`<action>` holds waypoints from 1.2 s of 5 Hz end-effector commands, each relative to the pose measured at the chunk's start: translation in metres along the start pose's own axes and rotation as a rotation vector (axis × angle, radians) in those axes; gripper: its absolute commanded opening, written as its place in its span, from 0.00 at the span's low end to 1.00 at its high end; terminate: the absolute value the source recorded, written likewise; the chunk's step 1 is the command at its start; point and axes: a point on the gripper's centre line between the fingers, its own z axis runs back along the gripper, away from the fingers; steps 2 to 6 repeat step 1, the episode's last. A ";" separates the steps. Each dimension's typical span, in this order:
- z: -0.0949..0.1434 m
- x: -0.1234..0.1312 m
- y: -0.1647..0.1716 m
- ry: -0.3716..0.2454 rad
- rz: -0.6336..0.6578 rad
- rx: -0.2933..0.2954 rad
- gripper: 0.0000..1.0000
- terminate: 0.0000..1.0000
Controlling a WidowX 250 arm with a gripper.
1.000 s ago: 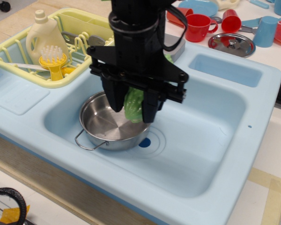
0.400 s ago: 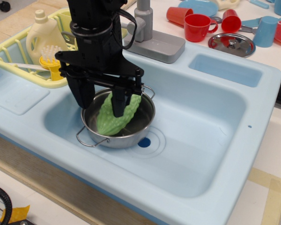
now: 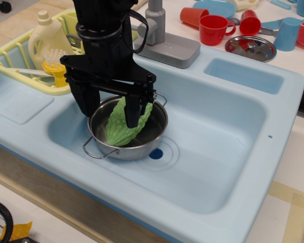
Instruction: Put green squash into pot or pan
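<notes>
Since a second ago the hand (image 3: 110, 109) has shifted a little left over the pot (image 3: 126, 130), and the squash (image 3: 120, 126), then hanging between the fingers above the pot's right edge, now lies inside the pot. In the last fraction of a second little has changed. Its fingers (image 3: 133, 112) are spread wide; the right one stands in front of the squash, the left one outside the pot's left rim, so nothing is clamped, though whether the right finger touches the squash cannot be told. The squash leans tilted, lower end toward the pot's front, upper end against the back wall. The pot sits in the sink (image 3: 228, 147), left of the blue drain (image 3: 156, 154). Behind the sink, a yellow rack (image 3: 20, 53) holds a bottle (image 3: 43, 38) and brush (image 3: 55, 63). Red cups (image 3: 213, 28) and a lid (image 3: 251, 48) stand on the bench (image 3: 299, 61).
</notes>
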 end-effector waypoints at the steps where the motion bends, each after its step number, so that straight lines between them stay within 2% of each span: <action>1: 0.003 0.003 0.002 -0.016 0.007 0.000 1.00 1.00; 6: 0.003 0.003 0.002 -0.016 0.007 0.000 1.00 1.00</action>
